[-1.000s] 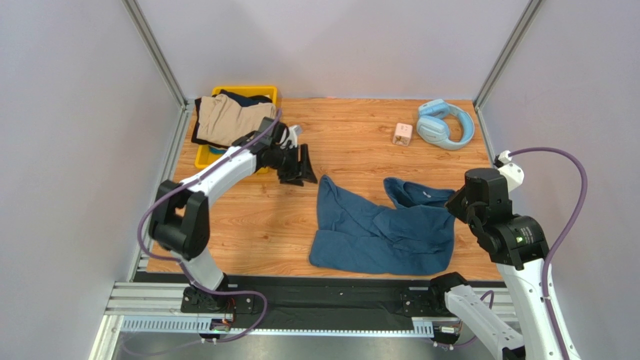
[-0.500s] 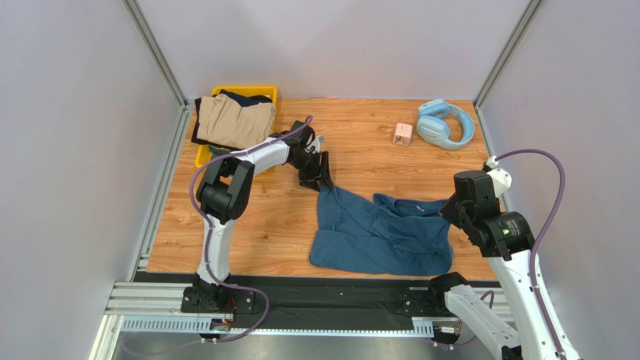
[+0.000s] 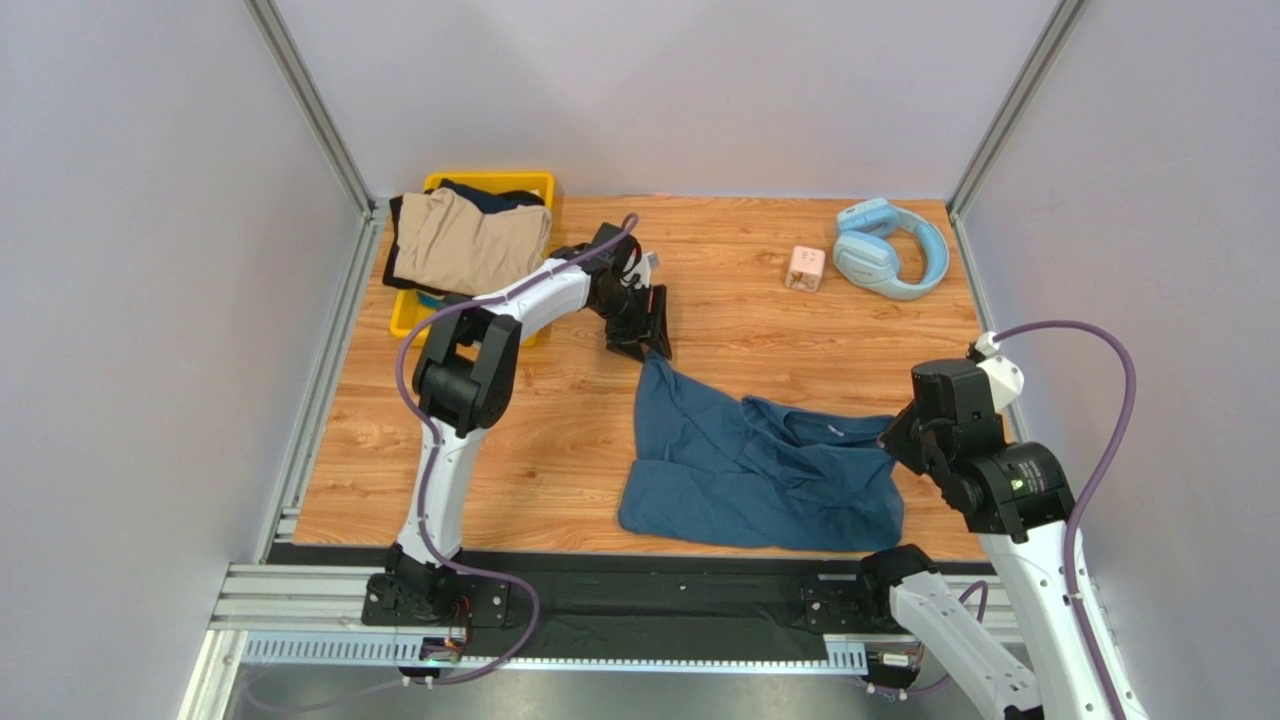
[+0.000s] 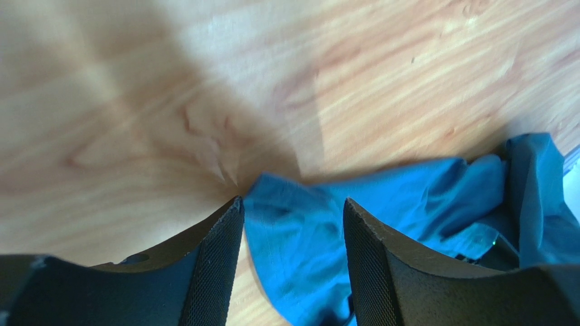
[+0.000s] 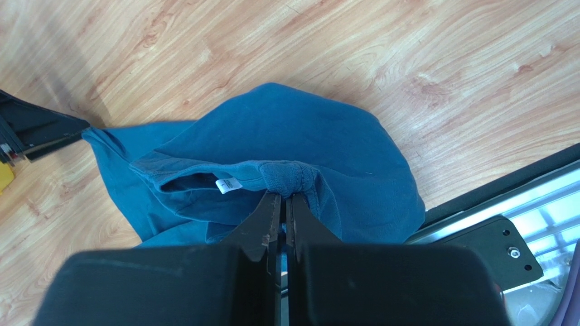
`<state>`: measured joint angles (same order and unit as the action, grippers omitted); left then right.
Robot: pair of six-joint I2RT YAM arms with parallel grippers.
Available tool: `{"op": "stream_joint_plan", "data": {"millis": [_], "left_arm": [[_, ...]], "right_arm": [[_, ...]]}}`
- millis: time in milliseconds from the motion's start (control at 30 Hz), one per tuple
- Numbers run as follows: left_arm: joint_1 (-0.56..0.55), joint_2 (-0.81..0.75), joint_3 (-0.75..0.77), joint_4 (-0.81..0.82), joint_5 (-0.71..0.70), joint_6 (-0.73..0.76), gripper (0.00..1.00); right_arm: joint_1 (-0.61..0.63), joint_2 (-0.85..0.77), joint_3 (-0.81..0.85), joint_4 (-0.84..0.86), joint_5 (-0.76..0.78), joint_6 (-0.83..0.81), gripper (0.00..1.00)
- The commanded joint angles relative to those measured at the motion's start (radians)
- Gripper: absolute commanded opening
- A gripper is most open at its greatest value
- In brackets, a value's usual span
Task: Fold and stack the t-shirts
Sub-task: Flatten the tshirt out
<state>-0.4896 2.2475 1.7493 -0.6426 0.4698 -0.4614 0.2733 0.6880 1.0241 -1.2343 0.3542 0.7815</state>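
Two garments, a tan t-shirt (image 3: pixel 458 240) and a navy t-shirt (image 3: pixel 490 192), fill the yellow bin (image 3: pixel 403 315) at far left; the teal t-shirt (image 3: pixel 751 468) lies near right on the table (image 3: pixel 496 435). Left wrist: left end effector (image 4: pixel 292 200) spread astride its corner. Right wrist: right end effector (image 5: pixel 284 197) pinching its collar.

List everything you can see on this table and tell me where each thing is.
teal shirt: one, dark teal-blue, crumpled on the near middle of the table
tan garment: one, tan, bunched on top of the bin
navy garment: one, dark navy, in the bin under the tan garment
bin: one, yellow, far left corner
headphones: one pair, light blue, far right corner
block: one, small, pale pinkish, just left of the headphones
table: one, wood grain
left gripper: one, black, open, with the teal shirt's far left corner between its fingers
right gripper: one, black, shut on the teal shirt's collar
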Motion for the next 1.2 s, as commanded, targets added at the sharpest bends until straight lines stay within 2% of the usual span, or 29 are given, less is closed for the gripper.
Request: {"op": "stream_joint_plan", "data": {"millis": [0, 133, 267, 333, 367, 467, 633, 867, 1067, 1167], "left_arm": [[-0.006, 0.052, 0.101, -0.054, -0.01, 0.038, 0.62], [-0.009, 0.092, 0.136, -0.075, -0.005, 0.041, 0.58], [-0.021, 0.098, 0.121, -0.078, 0.024, 0.052, 0.4], [-0.033, 0.092, 0.105, -0.078, 0.029, 0.061, 0.35], [-0.037, 0.084, 0.089, -0.078, 0.029, 0.063, 0.3], [-0.05, 0.072, 0.065, -0.078, 0.038, 0.07, 0.0], [-0.055, 0.026, 0.035, -0.081, 0.024, 0.072, 0.0], [-0.009, -0.15, -0.011, -0.147, -0.212, 0.093, 0.0], [0.08, -0.356, -0.122, -0.175, -0.381, 0.118, 0.0], [0.104, -0.42, -0.172, -0.186, -0.444, 0.144, 0.0]], "right_arm": [[-0.003, -0.008, -0.019, -0.008, 0.015, 0.03, 0.0], [-0.003, -0.025, -0.013, -0.045, 0.061, 0.042, 0.0], [-0.003, -0.039, 0.008, -0.079, 0.117, 0.047, 0.0], [-0.003, -0.041, 0.008, -0.079, 0.126, 0.048, 0.0], [-0.003, -0.041, 0.008, -0.077, 0.127, 0.05, 0.0], [-0.003, -0.036, -0.005, -0.074, 0.126, 0.058, 0.0], [-0.003, -0.039, -0.041, -0.05, 0.127, 0.07, 0.0], [-0.003, -0.016, -0.052, -0.066, 0.186, 0.061, 0.01], [-0.003, -0.008, 0.033, -0.25, 0.276, 0.108, 0.0], [-0.003, -0.045, 0.07, -0.252, 0.27, 0.104, 0.01]]}}
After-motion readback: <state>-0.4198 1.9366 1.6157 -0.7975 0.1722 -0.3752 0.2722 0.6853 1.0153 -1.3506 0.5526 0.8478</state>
